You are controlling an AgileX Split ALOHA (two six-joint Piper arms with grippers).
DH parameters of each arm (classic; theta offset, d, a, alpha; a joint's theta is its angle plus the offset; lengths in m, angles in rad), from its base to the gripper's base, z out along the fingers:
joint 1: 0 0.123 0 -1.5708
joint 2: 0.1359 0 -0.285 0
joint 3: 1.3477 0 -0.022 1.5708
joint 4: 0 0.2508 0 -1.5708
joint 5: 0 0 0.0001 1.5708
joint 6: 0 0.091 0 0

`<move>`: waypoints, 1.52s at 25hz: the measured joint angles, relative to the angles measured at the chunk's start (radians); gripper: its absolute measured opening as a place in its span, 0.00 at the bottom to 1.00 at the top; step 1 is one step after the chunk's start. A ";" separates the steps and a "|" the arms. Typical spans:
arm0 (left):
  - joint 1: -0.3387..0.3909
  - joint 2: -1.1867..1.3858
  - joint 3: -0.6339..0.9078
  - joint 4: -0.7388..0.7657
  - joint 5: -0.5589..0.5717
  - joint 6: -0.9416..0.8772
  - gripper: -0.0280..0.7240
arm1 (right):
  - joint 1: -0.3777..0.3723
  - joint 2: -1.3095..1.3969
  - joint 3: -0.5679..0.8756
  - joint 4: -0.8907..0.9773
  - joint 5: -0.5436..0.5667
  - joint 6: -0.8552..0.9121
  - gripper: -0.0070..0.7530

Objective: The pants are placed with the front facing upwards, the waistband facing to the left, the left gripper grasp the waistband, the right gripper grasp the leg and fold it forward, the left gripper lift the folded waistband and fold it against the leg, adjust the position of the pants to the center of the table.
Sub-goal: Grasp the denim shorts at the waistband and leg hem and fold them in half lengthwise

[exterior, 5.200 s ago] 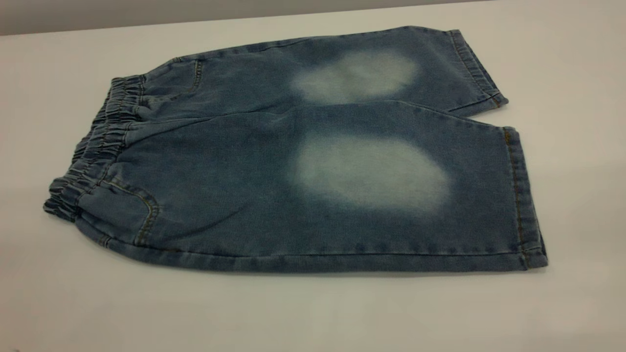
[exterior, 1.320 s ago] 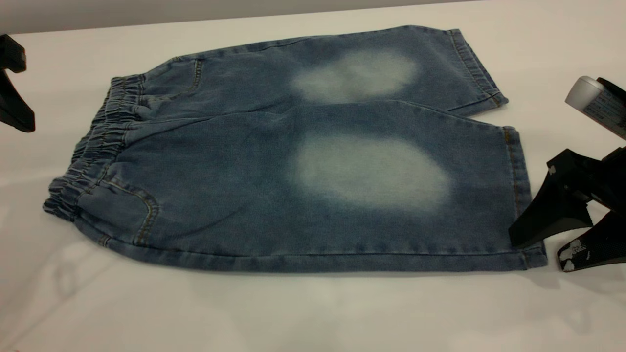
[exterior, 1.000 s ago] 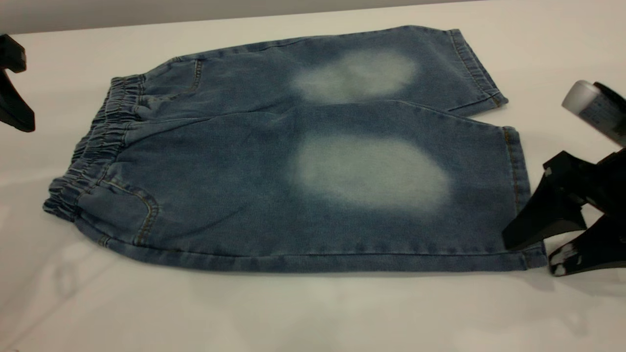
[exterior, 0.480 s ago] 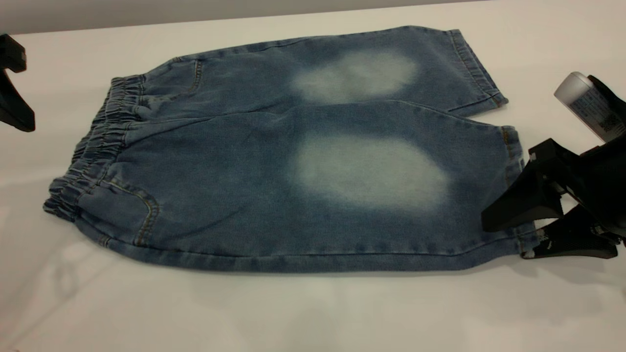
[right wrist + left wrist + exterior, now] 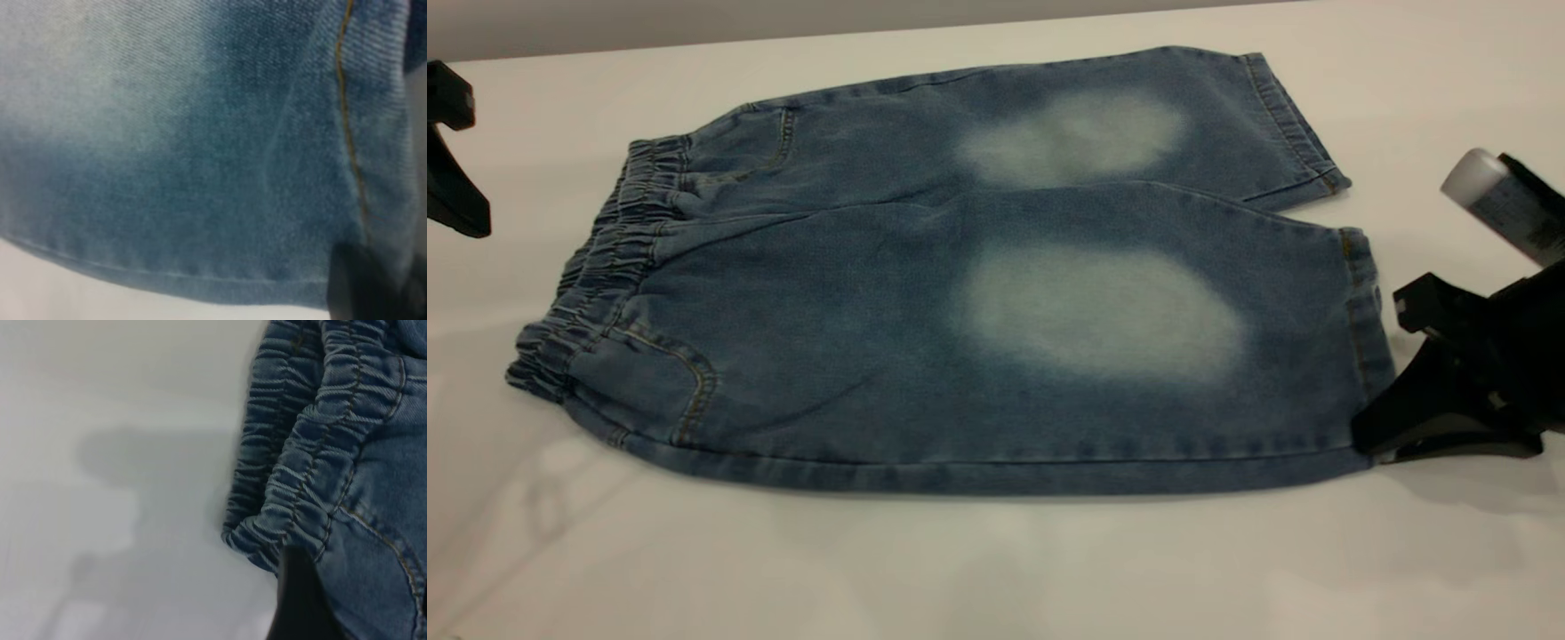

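right claw [image 5: 1374,440] clamps the pants [image 5: 925,293] hem corner.

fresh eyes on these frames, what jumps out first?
The pants, blue denim with a pale faded patch on each leg, lie flat across most of the white table, with the ruffled waistband at the left. The right gripper is clamped on the near leg's hem corner; the left gripper waits left of the waistband.

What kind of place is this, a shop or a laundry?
Probably neither: it looks like a robot test bench. Just one pair of pants lies on a bare white table, with black robot tools at each side.
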 joint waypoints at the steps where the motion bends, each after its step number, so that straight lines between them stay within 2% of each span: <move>1: 0.000 0.000 0.000 0.000 0.000 0.000 0.56 | 0.000 -0.014 0.000 -0.001 -0.006 0.001 0.03; 8: 0.000 0.034 0.001 0.000 -0.023 -0.001 0.56 | 0.000 -0.078 0.000 -0.047 0.044 0.025 0.03; 12: 0.000 0.075 0.001 0.000 -0.066 -0.004 0.56 | 0.000 -0.078 0.000 -0.055 0.049 0.029 0.03; 20: 0.000 0.192 0.001 0.000 -0.072 -0.004 0.56 | 0.000 -0.078 0.000 -0.055 0.056 0.028 0.03; 38: 0.001 0.414 0.001 0.035 -0.285 0.080 0.56 | 0.000 -0.078 0.000 -0.087 0.058 0.029 0.03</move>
